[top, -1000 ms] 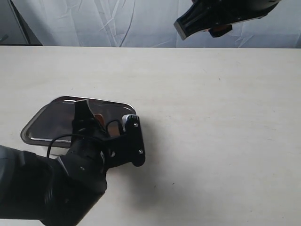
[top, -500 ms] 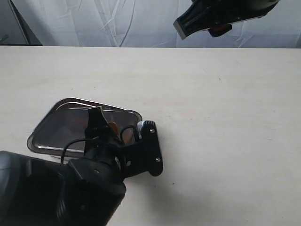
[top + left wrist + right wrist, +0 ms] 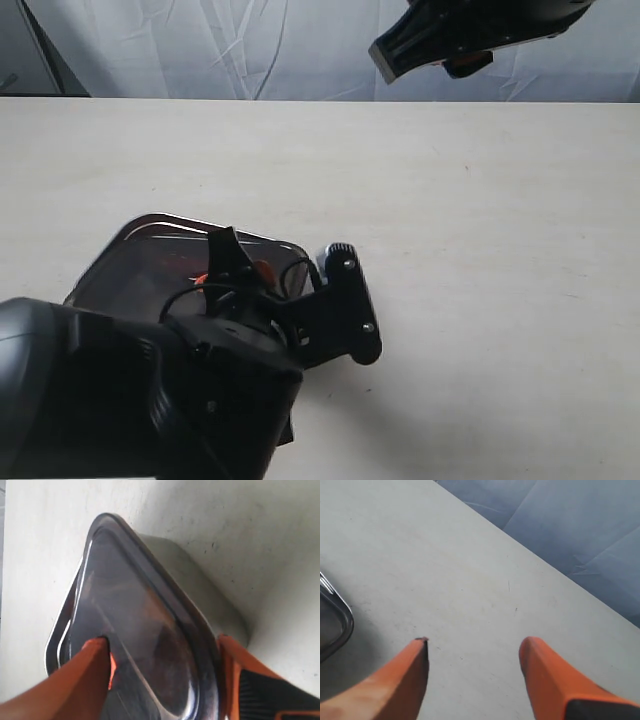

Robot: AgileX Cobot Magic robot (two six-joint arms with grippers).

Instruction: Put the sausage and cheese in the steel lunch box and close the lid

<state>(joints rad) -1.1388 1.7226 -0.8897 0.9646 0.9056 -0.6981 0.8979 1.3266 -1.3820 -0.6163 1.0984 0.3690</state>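
Observation:
The dark translucent lid lies on the steel lunch box, whose shiny wall and rim show beneath it. My left gripper is part open at the lid's rim, one orange finger over the lid and one at its outer edge. In the exterior view the lid sits at the near left, mostly covered by my left arm. The sausage and cheese are hidden; nothing shows clearly through the dark lid. My right gripper hangs open over bare table, raised at the back right.
The pale table stretches to the right of the box. A wrinkled light-blue cloth backdrop runs behind the far edge. A corner of the box shows in the right wrist view.
The lid and the box under it have slid to the right and slightly nearer, together with my left arm. The right arm has stayed where it was.

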